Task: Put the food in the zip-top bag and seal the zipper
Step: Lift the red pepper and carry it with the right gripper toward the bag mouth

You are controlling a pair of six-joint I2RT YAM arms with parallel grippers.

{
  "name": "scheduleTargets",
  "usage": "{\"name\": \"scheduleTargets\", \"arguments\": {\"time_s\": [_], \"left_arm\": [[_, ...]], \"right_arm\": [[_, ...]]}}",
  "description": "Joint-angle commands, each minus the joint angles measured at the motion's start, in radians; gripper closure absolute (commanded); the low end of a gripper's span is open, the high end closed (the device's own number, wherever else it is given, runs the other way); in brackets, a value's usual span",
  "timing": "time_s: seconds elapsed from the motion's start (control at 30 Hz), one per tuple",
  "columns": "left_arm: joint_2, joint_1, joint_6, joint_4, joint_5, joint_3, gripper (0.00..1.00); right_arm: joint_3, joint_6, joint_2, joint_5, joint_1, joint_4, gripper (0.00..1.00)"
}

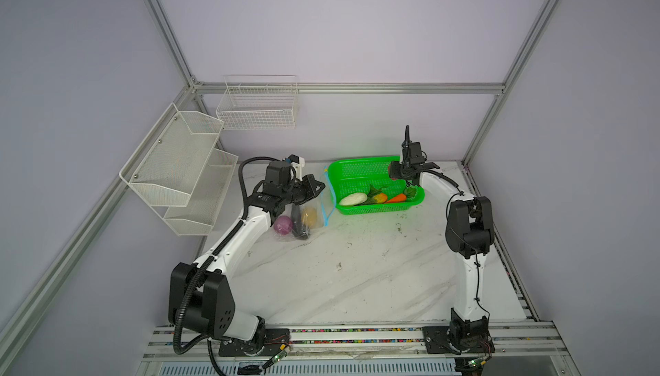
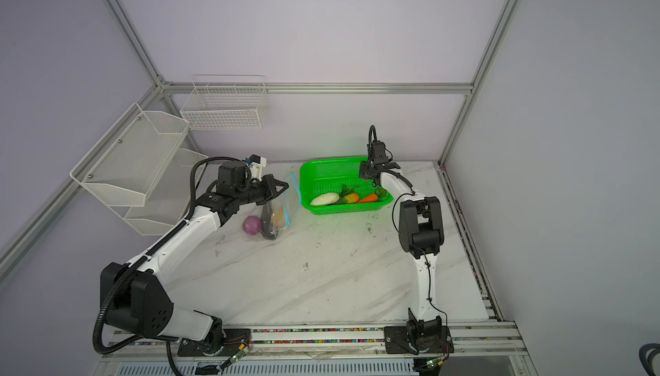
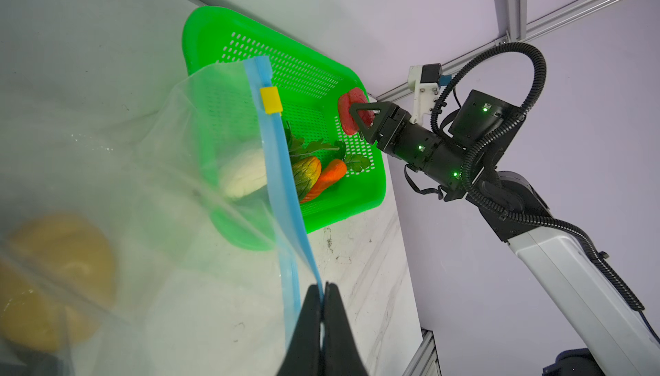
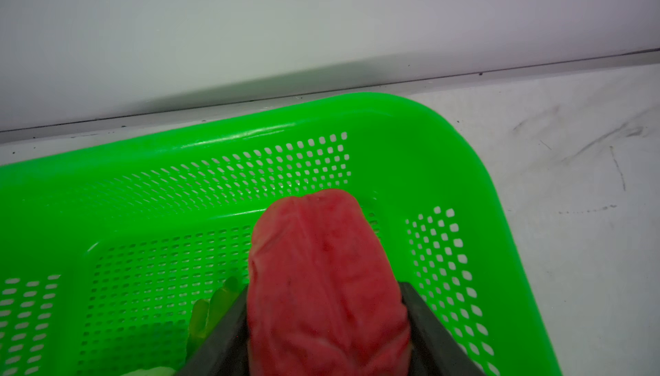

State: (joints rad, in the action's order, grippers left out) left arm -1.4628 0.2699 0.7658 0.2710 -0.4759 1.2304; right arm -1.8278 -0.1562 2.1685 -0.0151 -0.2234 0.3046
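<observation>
In a top view, the clear crinkly zip-top bag (image 1: 318,204) is seen just beside the green perforated plastic basket (image 1: 357,161), with a purple onion (image 1: 283,224) inside.

In the left wrist view, the light blue zipper strip (image 3: 278,163) is pinched by the fully closed left gripper (image 3: 323,290).

In the right wrist view, the red toy pepper (image 4: 321,267) is clamped over the basket between the half-spread fingers of the right gripper (image 4: 323,299).

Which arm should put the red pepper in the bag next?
The right arm. The right claw grips the red pepper over the green basket. The left claw is busy: it is shut on the blue zipper strip of the bag, holding that edge up.
</observation>
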Motion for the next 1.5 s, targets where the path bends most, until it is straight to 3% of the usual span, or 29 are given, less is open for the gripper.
{"name": "scheduleTargets", "arguments": {"time_s": [0.0, 0.47, 0.63, 0.83, 0.93, 1.1, 1.3, 1.47], "left_arm": [[-0.002, 0.001, -0.004, -0.047, -0.009, -0.032, 1.00], [-0.014, 0.003, 0.002, -0.047, -0.018, -0.014, 1.00], [-0.010, 0.004, 0.000, -0.048, -0.016, -0.025, 1.00], [-0.008, 0.004, -0.005, -0.053, -0.010, -0.037, 1.00], [-0.010, 0.003, -0.005, -0.054, -0.010, -0.035, 1.00], [-0.017, 0.004, -0.002, -0.059, -0.013, -0.031, 1.00], [-0.011, 0.004, -0.002, -0.064, -0.006, -0.029, 1.00], [-0.019, 0.005, 0.006, -0.072, -0.015, -0.031, 1.00]], "right_arm": [[0.051, -0.031, -0.095, 0.086, 0.004, -0.034, 0.44], [0.302, -0.133, -0.265, 0.318, -0.025, -0.154, 0.45], [0.418, -0.226, -0.300, 0.550, -0.024, -0.326, 0.44], [0.536, -0.341, -0.310, 0.620, -0.025, -0.499, 0.46], [0.591, -0.384, -0.345, 0.591, -0.035, -0.565, 0.47], [0.644, -0.392, -0.432, 0.422, -0.101, -0.574, 0.47], [0.735, -0.478, -0.568, 0.019, -0.250, -0.561, 0.47], [0.806, -0.547, -0.628, 0.027, -0.302, -0.630, 0.48]]}}
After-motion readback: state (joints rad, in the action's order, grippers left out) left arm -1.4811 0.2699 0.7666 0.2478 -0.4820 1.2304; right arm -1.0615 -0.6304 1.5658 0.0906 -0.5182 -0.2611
